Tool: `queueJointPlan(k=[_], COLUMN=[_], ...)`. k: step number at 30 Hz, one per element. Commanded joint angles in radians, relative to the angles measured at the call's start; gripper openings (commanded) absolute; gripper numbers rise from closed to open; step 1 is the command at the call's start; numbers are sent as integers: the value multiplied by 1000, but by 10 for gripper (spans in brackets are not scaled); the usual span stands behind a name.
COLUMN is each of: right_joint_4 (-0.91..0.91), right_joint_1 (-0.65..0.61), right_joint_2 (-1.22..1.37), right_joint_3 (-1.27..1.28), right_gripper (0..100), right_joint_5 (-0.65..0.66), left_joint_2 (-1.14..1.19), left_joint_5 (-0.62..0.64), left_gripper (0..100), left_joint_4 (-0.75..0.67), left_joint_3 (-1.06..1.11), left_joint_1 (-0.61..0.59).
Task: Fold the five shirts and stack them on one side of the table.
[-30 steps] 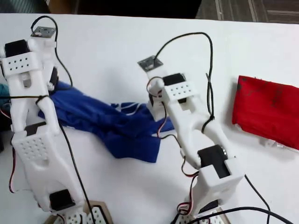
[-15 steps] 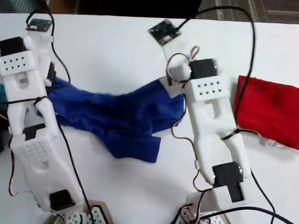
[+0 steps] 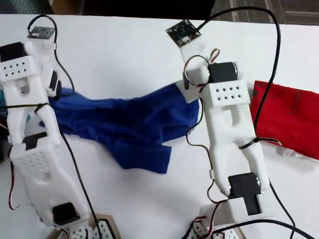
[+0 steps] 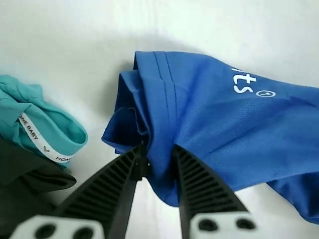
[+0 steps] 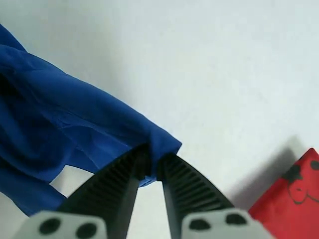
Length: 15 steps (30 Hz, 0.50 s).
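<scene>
A blue shirt (image 3: 127,124) lies stretched across the middle of the white table between the two arms. My left gripper (image 4: 158,158) is shut on a bunched fold of the blue shirt (image 4: 219,124) at its left end, by the left arm (image 3: 30,99). My right gripper (image 5: 152,162) is shut on a corner of the blue shirt (image 5: 60,129) at its right end, under the right arm (image 3: 227,104). A red shirt (image 3: 289,117) lies folded at the table's right side, and its corner, the red shirt (image 5: 294,194), shows in the right wrist view.
A teal garment (image 4: 40,127) with a white collar band lies on a dark one (image 4: 25,174) just left of the blue shirt's held end. Cables (image 3: 259,59) loop over the right arm. The arm bases (image 3: 84,229) stand at the front edge.
The right arm swung right and toward the back with the blue shirt's corner, pulling the cloth out wider. The left arm held nearly still.
</scene>
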Motion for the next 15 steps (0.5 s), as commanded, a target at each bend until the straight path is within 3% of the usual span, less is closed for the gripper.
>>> queueJointPlan(k=[1, 8, 15], right_joint_4=[5, 2, 10], right_joint_1=[10, 16, 64], right_joint_2=[-65, -67, -67], right_joint_3=[-43, -69, -292], right_gripper=[20, 20, 20], right_joint_5=[5, 5, 5], left_joint_2=[-58, -120, -293], left_joint_5=[-11, -11, -12], left_gripper=[52, 25, 27], left_joint_4=[11, 11, 11], left_joint_3=[-5, -28, -61], left_joint_1=[-11, -12, -12])
